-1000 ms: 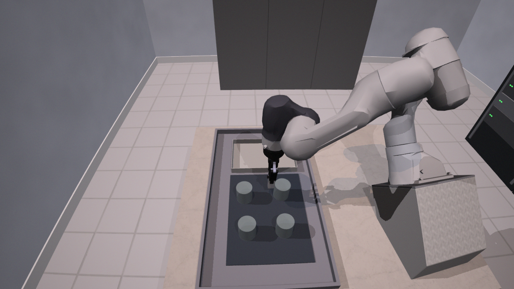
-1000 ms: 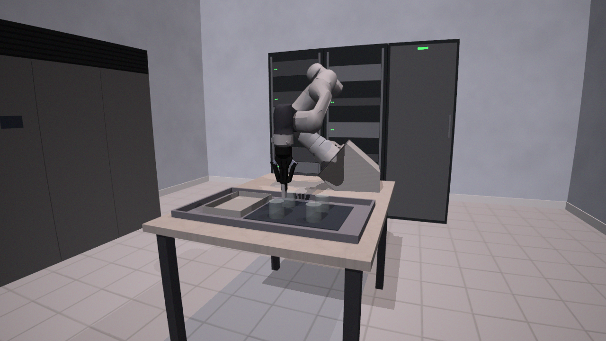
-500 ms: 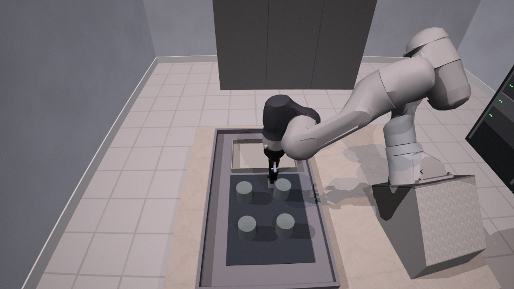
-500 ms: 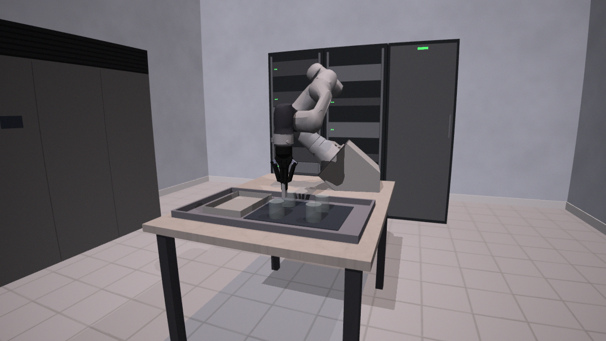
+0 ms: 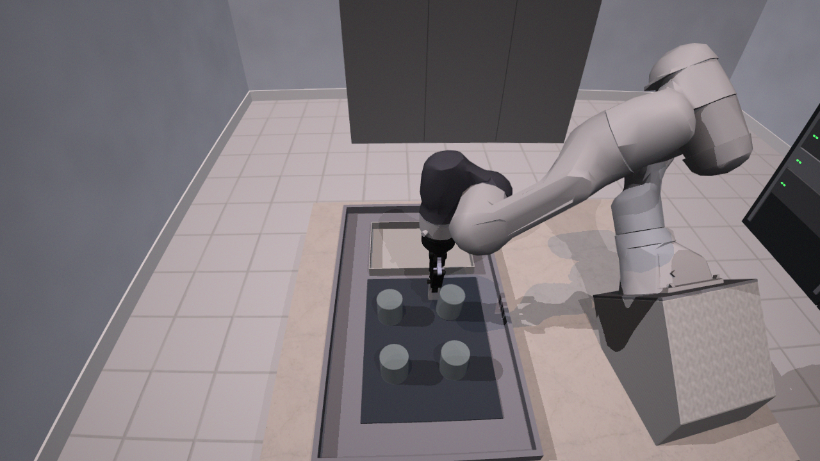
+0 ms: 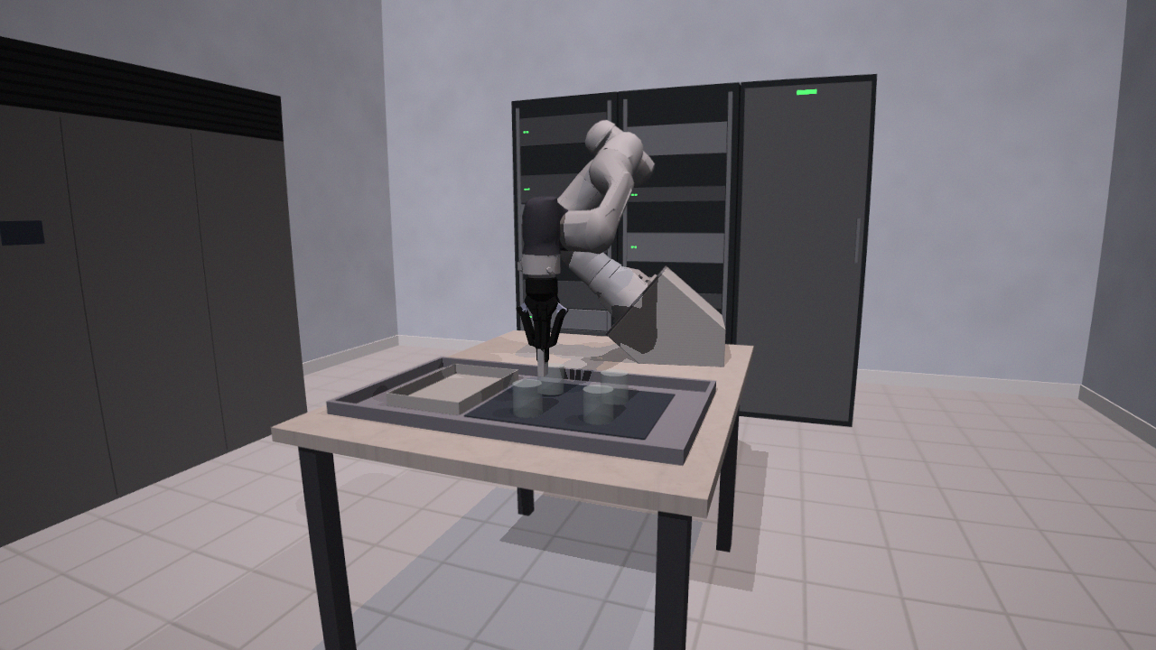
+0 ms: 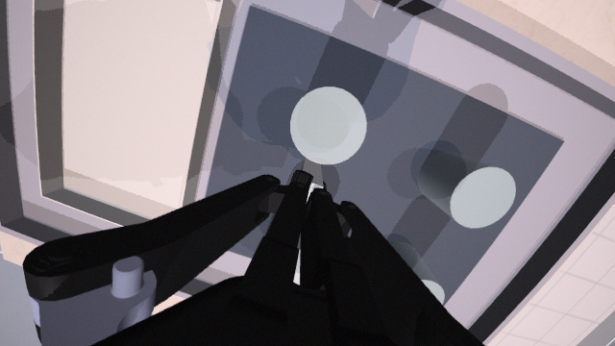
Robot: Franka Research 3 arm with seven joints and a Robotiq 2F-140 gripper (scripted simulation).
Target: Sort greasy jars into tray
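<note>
Order is taken from the wrist view. The gripper (image 5: 434, 289) (image 6: 542, 373) (image 7: 307, 171) is seen with its fingers pressed together — nothing is pinched. Just beyond the fingertips, one jar (image 5: 450, 301) (image 6: 552, 380) (image 7: 329, 125) is found upright on the mat (image 5: 424, 395) (image 6: 647, 416) (image 7: 274, 58); contact cannot be confirmed. Three other jars are stood farther off on the mat — none is placed in the tray (image 5: 395, 246) (image 6: 452, 391) (image 7: 130, 96).

And we look steeply down from high up, across from the side, and closely down past the gripper (image 5: 434, 290) (image 6: 543, 375) (image 7: 313, 185), all sharing the mat (image 5: 426, 401) (image 6: 647, 416) (image 7: 524, 144).
</note>
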